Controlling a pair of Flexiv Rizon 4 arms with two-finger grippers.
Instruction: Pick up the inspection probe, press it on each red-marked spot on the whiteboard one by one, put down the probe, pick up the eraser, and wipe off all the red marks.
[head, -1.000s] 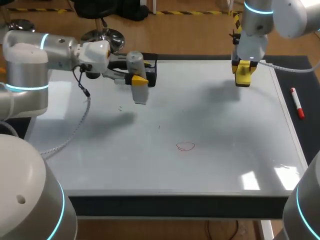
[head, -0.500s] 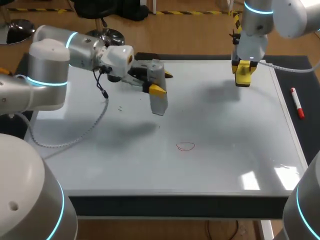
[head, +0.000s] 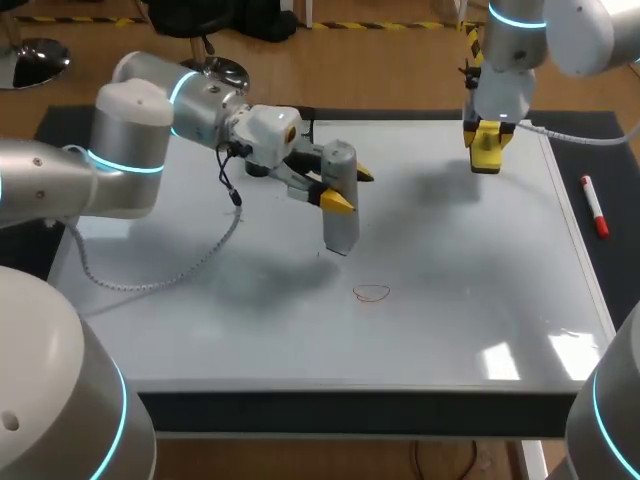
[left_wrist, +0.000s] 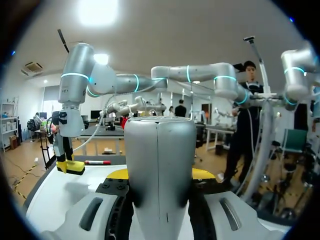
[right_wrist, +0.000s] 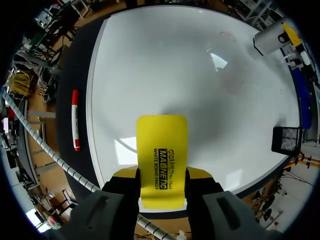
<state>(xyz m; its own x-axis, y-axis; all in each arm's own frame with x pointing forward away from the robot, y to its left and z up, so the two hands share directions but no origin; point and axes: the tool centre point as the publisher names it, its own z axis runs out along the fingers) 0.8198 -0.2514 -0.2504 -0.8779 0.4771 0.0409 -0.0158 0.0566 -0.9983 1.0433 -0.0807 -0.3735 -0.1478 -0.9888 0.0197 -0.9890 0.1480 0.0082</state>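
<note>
My left gripper is shut on the grey inspection probe, which points down just above the whiteboard near its middle. A small red mark lies a little in front and to the right of the probe's tip. In the left wrist view the probe fills the gap between the yellow tips. At the board's far right edge my right gripper hangs shut on the yellow eraser. The right wrist view shows the eraser between its fingers, and the red mark and the probe far ahead.
A red marker lies on the dark mat right of the whiteboard, beside my right gripper in the right wrist view. A black mesh holder stands at the board's far edge, a little left of its middle.
My left arm has carried the probe from the board's far left toward the middle, closer to the red mark. The right arm with the eraser has stayed still.
</note>
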